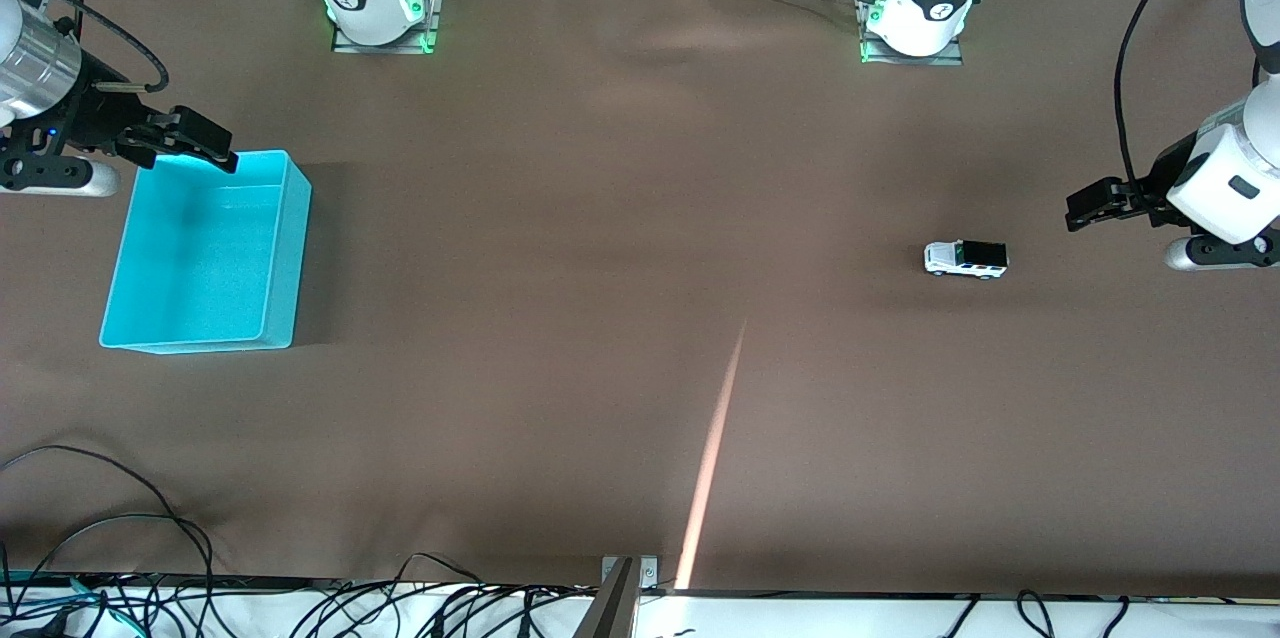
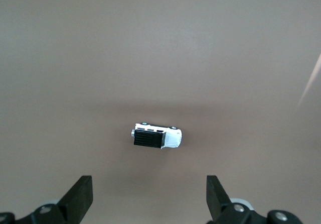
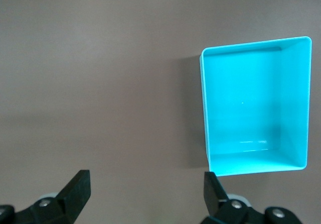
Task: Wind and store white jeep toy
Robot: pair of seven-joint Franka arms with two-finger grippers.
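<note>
The white jeep toy (image 1: pixel 966 259) stands on its wheels on the brown table toward the left arm's end; it also shows in the left wrist view (image 2: pixel 156 136). My left gripper (image 1: pixel 1088 206) hangs open and empty over the table beside the jeep, apart from it; its jaws (image 2: pixel 149 191) stand wide. The cyan bin (image 1: pixel 290 258) sits empty toward the right arm's end and shows in the right wrist view (image 3: pixel 204 113). My right gripper (image 1: pixel 212 150) is open and empty over the bin's rim nearest the robot bases; in its wrist view (image 3: pixel 145 184) the jaws stand wide.
The two arm bases (image 1: pixel 375 3) (image 1: pixel 915 13) stand along the table edge farthest from the front camera. Cables (image 1: pixel 120 558) lie along the near edge. A streak of light (image 1: pixel 715 448) crosses the brown cloth.
</note>
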